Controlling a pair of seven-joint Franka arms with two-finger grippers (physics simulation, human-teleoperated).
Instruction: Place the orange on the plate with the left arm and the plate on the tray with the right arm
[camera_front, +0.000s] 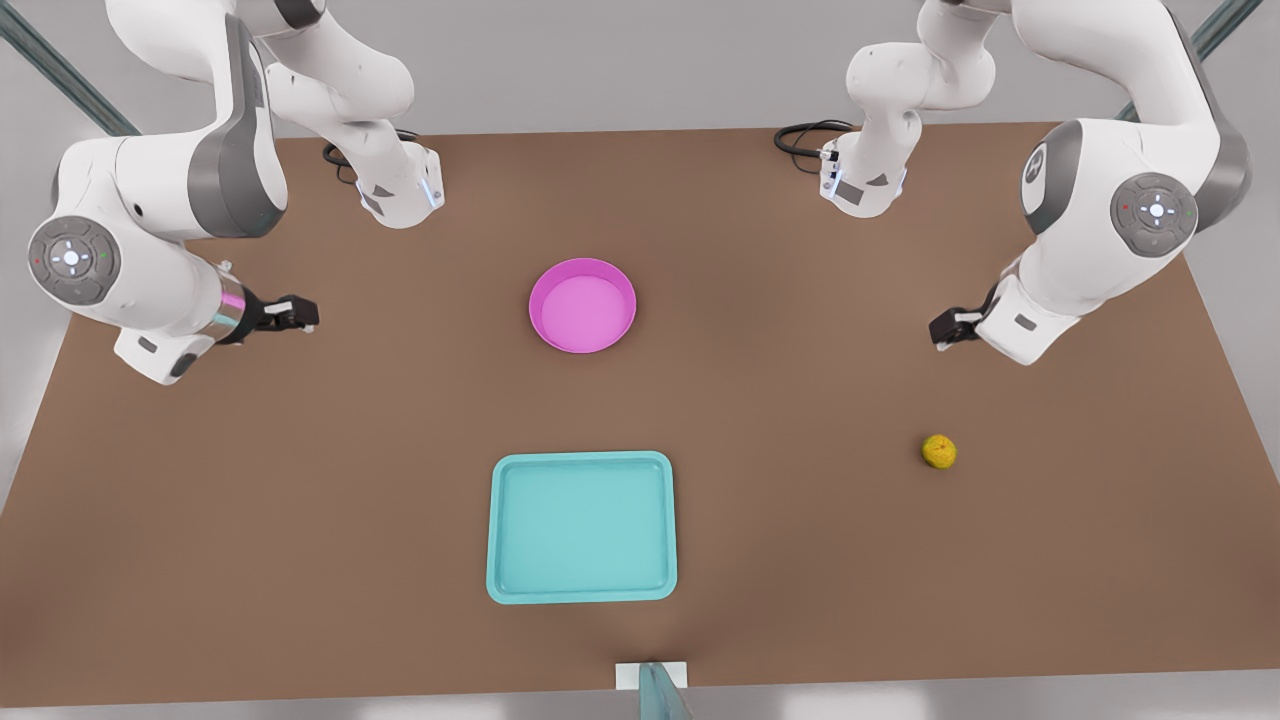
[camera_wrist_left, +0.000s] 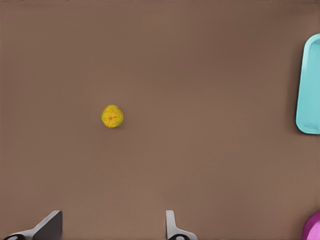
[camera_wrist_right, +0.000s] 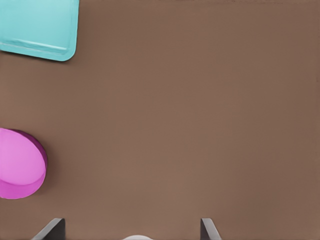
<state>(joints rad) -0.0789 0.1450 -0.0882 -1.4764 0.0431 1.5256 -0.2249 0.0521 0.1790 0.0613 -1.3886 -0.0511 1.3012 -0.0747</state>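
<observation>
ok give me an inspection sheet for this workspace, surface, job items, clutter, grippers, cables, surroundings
Surface: brown table, flat.
Orange: on the table at the front view's right, apart from everything.
Plate: pink, mid-table, holds nothing.
Tray: teal, nearer the camera than the plate, holds nothing.
Clutter: nothing seen.
Left gripper: open, above the table near the orange, holding nothing.
Right gripper: open, at the front view's left, holding nothing.
Cables: black loops at both arm bases.
Surroundings: grey floor, metal struts.

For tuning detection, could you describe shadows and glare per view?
Front view: even light, no glare on the tray; left gripper at its right, right gripper at its left, both waiting. Left wrist view: orange barely shadowed. Right wrist view: plate casts a soft shadow.
</observation>
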